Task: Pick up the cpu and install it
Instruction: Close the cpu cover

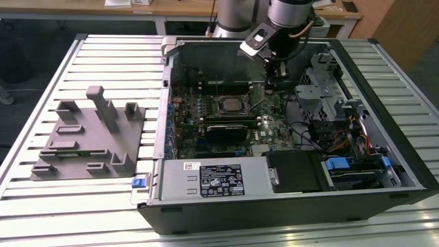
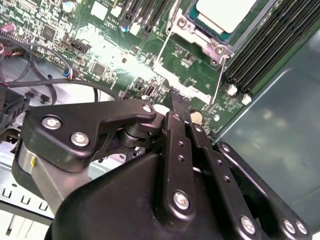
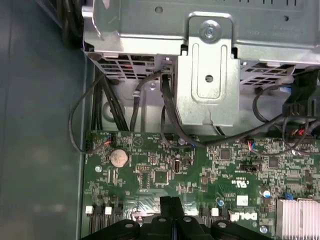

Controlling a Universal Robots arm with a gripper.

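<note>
cpu (image 2: pixel 226 12) in socket (image 2: pixel 189 26), hand (image 2: pixel 176 95) closed beside

table (image 1: pixel 41 216), slatted | grey fixture block (image 1: pixel 86 136) toward table edge at the exterior view's left | open computer case (image 1: pixel 274 216) just beside it | power supply (image 1: pixel 213 179) inside case | coin cell battery (image 3: pixel 118 158) on motherboard (image 3: pixel 225 170)

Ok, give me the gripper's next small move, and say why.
Probably lift straight up, out of the case. The cpu already lies in its socket, and the gripper hangs shut and empty over the motherboard beside it, with cables and a metal cage close by.
</note>
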